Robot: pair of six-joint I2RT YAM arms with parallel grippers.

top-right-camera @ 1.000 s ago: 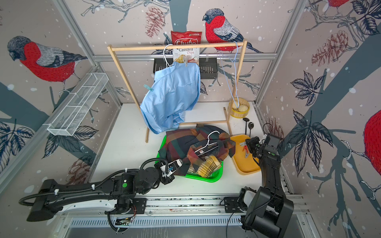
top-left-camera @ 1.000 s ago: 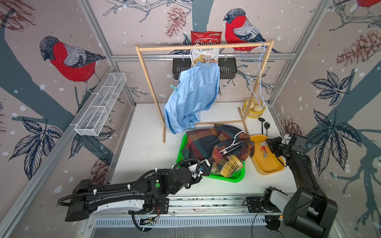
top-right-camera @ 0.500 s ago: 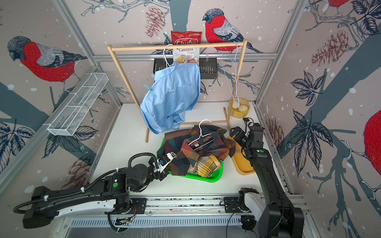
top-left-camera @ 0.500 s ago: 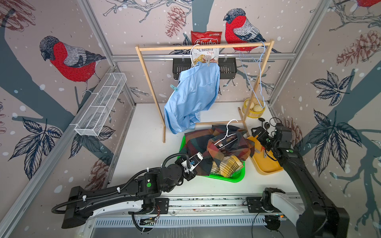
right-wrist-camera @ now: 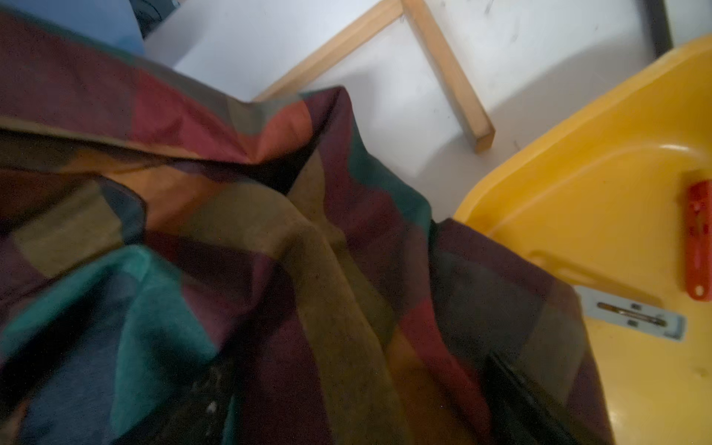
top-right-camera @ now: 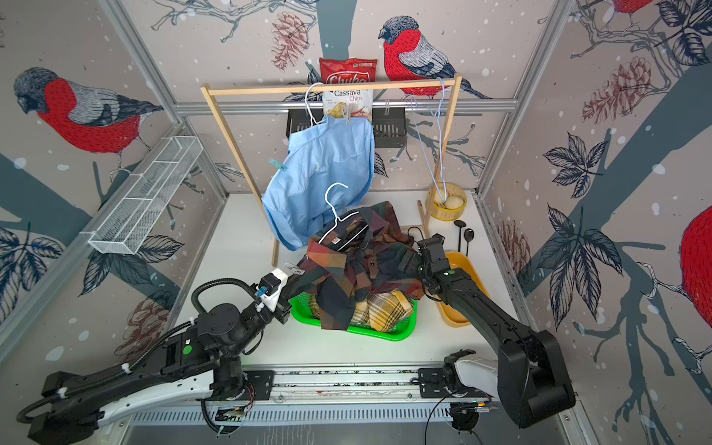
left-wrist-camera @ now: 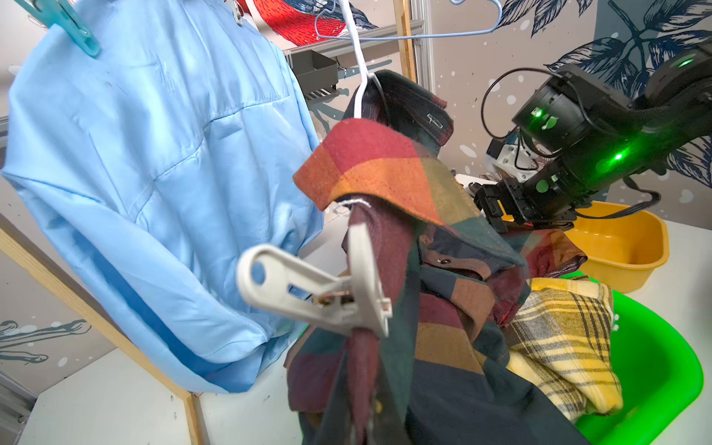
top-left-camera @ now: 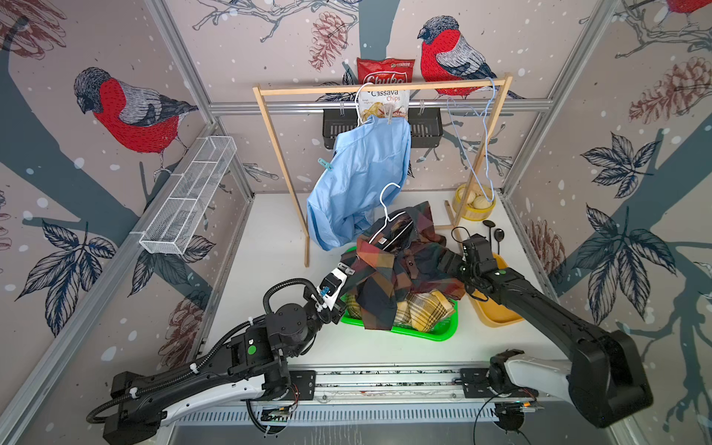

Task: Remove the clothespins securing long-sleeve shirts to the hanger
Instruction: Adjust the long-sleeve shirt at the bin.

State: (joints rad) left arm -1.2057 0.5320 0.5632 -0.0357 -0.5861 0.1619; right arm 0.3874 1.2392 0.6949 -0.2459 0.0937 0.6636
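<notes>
Left pincer [top-left-camera: 344,275] clamps dark plaid shirt [top-left-camera: 397,269], pale clothespin [left-wrist-camera: 308,293] attached, above green basket [top-left-camera: 443,335] of yellow flannel [top-left-camera: 424,312] on white table [top-left-camera: 269,246], bird-papered walls [top-left-camera: 135,115] around; right pincer [top-left-camera: 447,261], grip unreadable, beside yellow tray [right-wrist-camera: 558,173] holding red clothespin [right-wrist-camera: 698,239]

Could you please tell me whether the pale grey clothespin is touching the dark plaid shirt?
Touching. The left wrist view shows the pale grey clothespin clamped onto a hanging fold of the dark plaid shirt, with fabric passing between its jaws.
</notes>
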